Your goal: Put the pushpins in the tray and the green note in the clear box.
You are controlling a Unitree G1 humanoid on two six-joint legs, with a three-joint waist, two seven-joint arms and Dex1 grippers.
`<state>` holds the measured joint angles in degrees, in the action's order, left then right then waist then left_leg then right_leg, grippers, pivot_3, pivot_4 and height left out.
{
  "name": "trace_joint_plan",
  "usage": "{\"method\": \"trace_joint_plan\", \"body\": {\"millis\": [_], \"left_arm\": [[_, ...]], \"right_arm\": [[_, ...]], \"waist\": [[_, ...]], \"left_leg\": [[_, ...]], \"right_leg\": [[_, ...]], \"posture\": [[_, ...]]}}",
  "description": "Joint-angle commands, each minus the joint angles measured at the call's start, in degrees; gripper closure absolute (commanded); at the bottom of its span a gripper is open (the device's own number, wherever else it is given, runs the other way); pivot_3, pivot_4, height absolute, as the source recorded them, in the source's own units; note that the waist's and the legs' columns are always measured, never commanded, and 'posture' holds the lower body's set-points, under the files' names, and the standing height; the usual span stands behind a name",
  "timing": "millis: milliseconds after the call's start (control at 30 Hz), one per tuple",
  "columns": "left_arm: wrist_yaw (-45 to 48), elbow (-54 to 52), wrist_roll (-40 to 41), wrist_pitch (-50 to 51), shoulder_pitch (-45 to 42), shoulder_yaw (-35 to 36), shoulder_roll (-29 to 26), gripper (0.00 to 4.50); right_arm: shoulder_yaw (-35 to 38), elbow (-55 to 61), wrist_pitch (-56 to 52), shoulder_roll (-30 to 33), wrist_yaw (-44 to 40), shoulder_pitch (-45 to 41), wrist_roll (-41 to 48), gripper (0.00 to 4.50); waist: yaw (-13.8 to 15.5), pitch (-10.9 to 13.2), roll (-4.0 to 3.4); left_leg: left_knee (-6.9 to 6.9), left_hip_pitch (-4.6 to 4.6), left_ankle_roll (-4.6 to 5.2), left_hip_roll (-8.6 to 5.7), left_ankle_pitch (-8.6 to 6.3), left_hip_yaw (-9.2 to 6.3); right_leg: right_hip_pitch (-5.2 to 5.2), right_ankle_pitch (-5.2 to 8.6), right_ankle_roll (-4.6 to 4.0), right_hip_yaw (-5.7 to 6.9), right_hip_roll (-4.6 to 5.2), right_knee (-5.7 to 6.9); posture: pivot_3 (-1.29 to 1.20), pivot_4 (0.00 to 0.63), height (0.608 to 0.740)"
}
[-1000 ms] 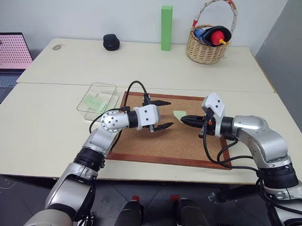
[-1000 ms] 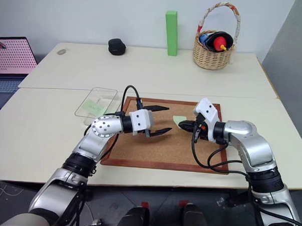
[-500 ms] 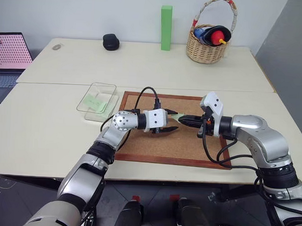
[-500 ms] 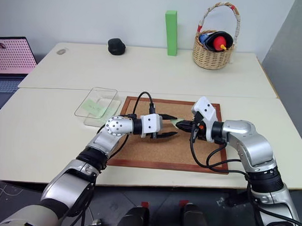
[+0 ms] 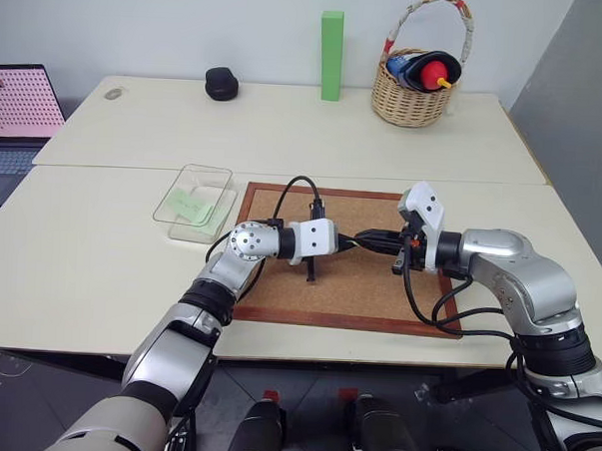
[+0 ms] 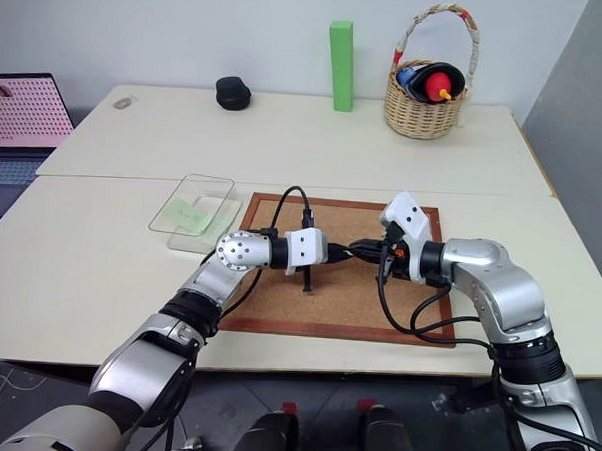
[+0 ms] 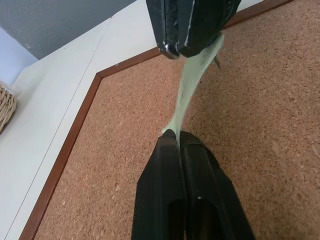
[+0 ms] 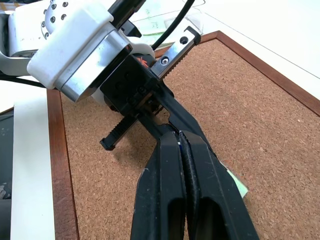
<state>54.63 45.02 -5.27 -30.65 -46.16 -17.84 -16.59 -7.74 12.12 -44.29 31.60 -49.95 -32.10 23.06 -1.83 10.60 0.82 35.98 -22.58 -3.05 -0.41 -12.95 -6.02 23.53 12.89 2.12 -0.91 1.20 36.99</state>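
The pale green note (image 7: 192, 82) hangs stretched between both grippers above the cork board (image 5: 368, 288). My left gripper (image 7: 172, 134) is shut on one end of it. My right gripper (image 8: 175, 134) is shut on the other end, and a corner of the note (image 8: 236, 186) shows beneath its fingers. The two grippers meet tip to tip over the board's middle, left gripper (image 5: 348, 242) facing right gripper (image 5: 372, 238). The clear box (image 5: 208, 174) sits on the table just left of the board, with a pale green slip (image 5: 187, 203) lying inside. The pushpins and the tray are out of view.
At the back of the table stand a tall bright green block (image 5: 331, 55) and a wicker basket (image 5: 415, 91) with toys. A small black object (image 5: 221, 83) lies at the back left. A laptop (image 5: 16, 113) sits beyond the table's left edge.
My left gripper moved right across the board to the right gripper's tips and went from wide open to shut on the note. The right gripper kept still, holding the note.
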Motion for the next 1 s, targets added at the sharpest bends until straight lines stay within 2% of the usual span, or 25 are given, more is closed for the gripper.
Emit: {"method": "trace_joint_plan", "body": {"millis": [33, 567, 867, 1000], "left_arm": [[0.4, -1.4, 0.4, -1.0, -0.2, 0.3, 0.3, 4.49], [-1.0, -3.3, -0.3, -1.2, 2.7, 0.2, 0.5, 4.49], [-3.0, -6.8, 0.6, 0.7, 4.8, 1.8, -0.6, 4.49], [-4.1, -10.7, 1.5, 2.8, 6.4, 2.7, -1.1, 4.49]], "right_arm": [[1.3, 2.2, 0.3, 0.4, 0.1, -1.3, 1.1, 4.5], [6.8, 1.3, -1.9, 1.8, 2.4, -2.1, 3.6, 4.5], [14.8, -0.2, -2.0, 8.5, 3.7, 3.6, 3.7, 4.5], [16.2, -2.8, 0.3, 12.4, 4.5, 8.3, 0.3, 4.5]], "waist": [[0.0, 0.0, 0.0], [0.0, 0.0, 0.0], [0.1, 0.0, 0.0], [0.1, 0.0, 0.0]], "left_leg": [[0.0, 0.0, 0.0, 0.0, 0.0, 0.0], [0.03, 0.0, 0.0, 0.0, 0.0, 0.0], [0.03, -0.01, 0.0, -0.01, 0.0, 0.0], [0.03, 0.0, 0.0, -0.01, 0.0, 0.02]], "right_leg": [[0.0, 0.0, 0.0, 0.0, 0.0, 0.0], [0.0, -0.01, 0.0, -0.01, 0.0, 0.02], [-0.01, -0.01, 0.0, -0.01, 0.01, 0.02], [-0.01, -0.01, 0.01, -0.04, 0.01, 0.04]], "posture": [[0.0, 0.15, 0.74], [0.0, 0.15, 0.74], [0.0, 0.15, 0.74], [0.0, 0.15, 0.74]]}}
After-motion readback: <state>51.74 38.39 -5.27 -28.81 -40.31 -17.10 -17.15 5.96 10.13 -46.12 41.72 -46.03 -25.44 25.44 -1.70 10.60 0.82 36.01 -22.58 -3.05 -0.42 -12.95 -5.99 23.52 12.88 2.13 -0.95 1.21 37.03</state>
